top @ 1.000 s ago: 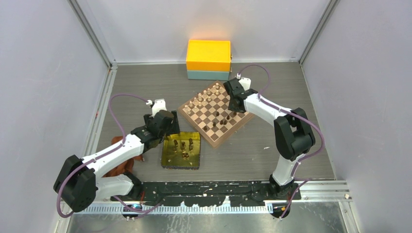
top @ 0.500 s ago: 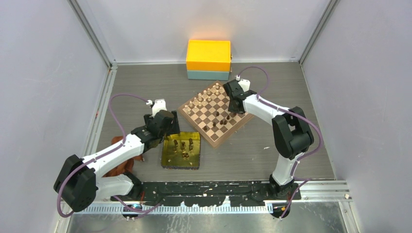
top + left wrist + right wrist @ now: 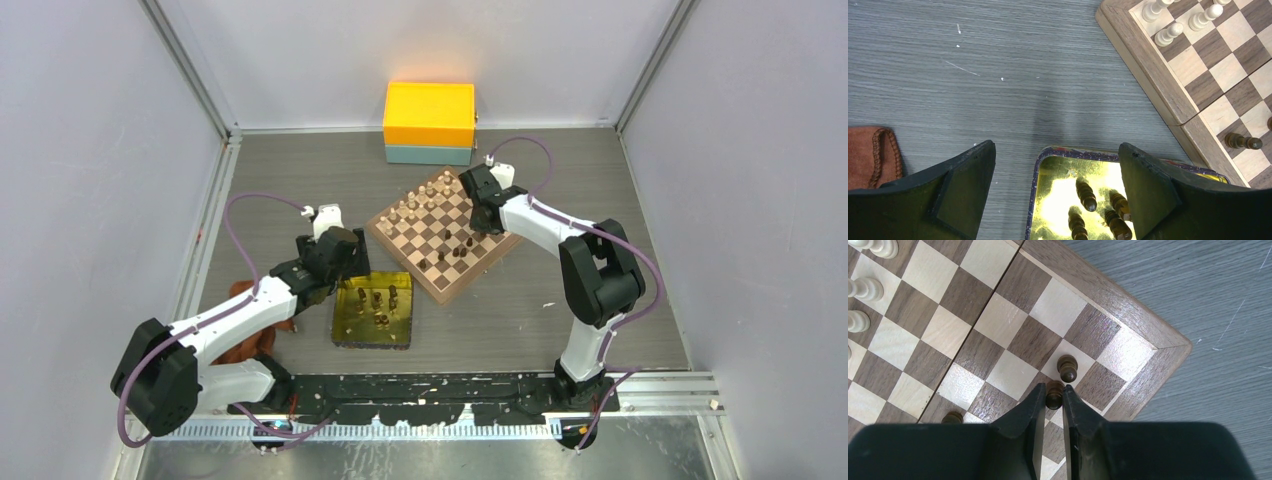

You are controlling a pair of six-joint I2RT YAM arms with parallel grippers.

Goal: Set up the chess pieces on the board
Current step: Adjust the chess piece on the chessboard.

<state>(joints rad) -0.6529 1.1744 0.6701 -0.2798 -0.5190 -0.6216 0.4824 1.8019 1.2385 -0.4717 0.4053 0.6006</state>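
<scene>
The board [image 3: 407, 262] lies diagonally at mid-table, with several dark chess pieces [image 3: 460, 250] along its near-right side. My right gripper [image 3: 484, 222] is over the board's right corner. In the right wrist view it [image 3: 1053, 392] is shut on a dark pawn [image 3: 1054, 396], right next to another dark pawn [image 3: 1067, 367] that stands on a light square. A third dark piece [image 3: 952, 417] stands to the left. My left gripper [image 3: 350, 268] is open and empty [image 3: 1056, 147] above the far-left corner of the gold tray [image 3: 1037, 170]. Several dark pieces [image 3: 1087, 195] stand in the tray.
Pale beige pieces [image 3: 420, 200] line the board's far-left side. An orange box on a teal base [image 3: 429, 115] stands at the back. A brown pouch [image 3: 250, 335] lies left of the gold tray [image 3: 345, 320], under the left arm.
My right gripper has stayed over the board's right corner with the pawn between its fingers. The left arm has not moved.
</scene>
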